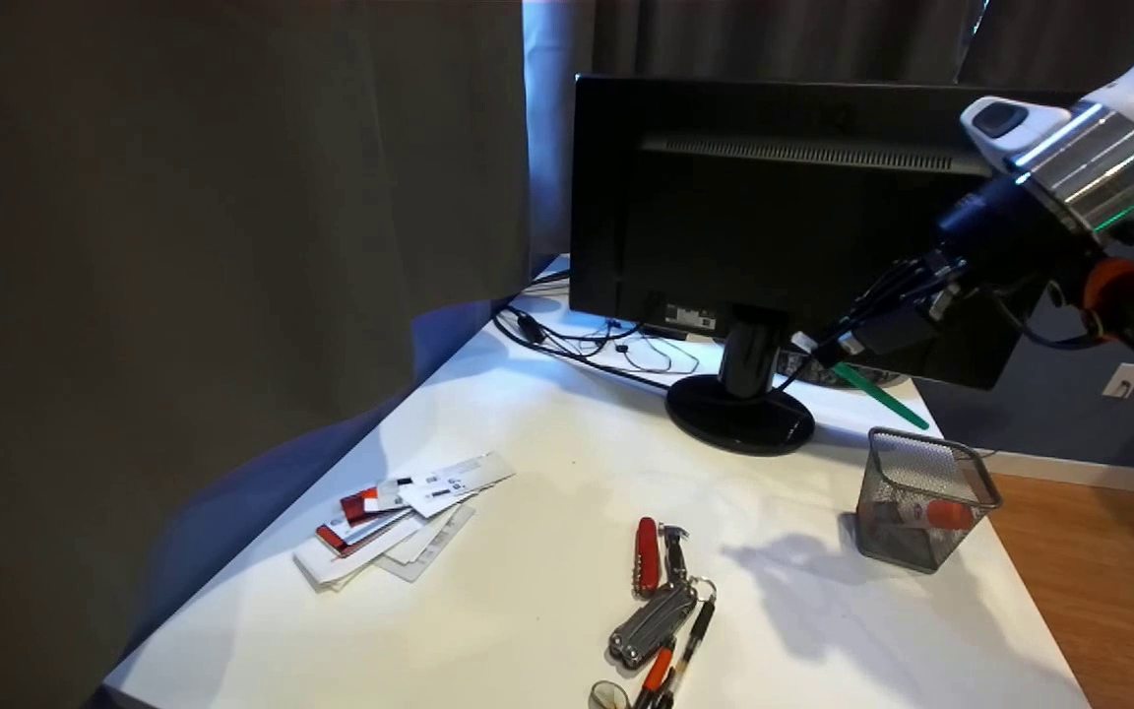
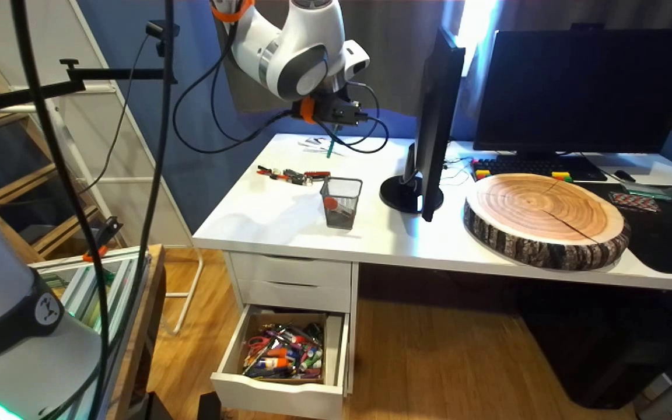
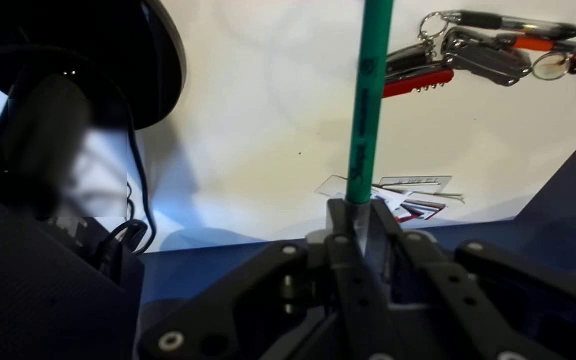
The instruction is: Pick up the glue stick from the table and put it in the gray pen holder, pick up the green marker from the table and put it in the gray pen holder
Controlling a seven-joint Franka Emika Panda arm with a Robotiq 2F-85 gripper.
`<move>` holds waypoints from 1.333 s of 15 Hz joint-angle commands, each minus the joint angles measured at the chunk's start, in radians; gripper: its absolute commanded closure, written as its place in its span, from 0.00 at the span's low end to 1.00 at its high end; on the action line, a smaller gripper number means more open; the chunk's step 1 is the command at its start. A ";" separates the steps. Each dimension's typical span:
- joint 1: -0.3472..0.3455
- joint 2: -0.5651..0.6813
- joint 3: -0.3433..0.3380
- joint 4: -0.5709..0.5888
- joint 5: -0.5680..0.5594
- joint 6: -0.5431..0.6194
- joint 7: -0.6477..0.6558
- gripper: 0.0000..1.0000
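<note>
The green marker [image 1: 880,396], pinched aslant by the gripper [image 3: 360,212] above the worktop [image 1: 488,630]: steepen and centre it over the gray pen holder [image 1: 897,549], clear of the glue stick [image 1: 936,514] inside, before you lower.

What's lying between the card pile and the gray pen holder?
In an exterior view, the red pocketknife and a small hammer-shaped tool lie between the card pile and the gray pen holder.
</note>
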 commanded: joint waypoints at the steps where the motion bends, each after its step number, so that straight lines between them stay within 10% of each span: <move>1: -0.135 0.025 0.109 -0.092 -0.003 0.139 -0.026 0.96; 5: -0.202 0.068 0.148 -0.135 -0.029 0.224 -0.028 0.96; 10: -0.177 0.094 0.036 -0.140 -0.293 0.284 0.122 0.96; 20: -0.151 0.179 -0.055 -0.110 -0.442 0.324 0.213 0.96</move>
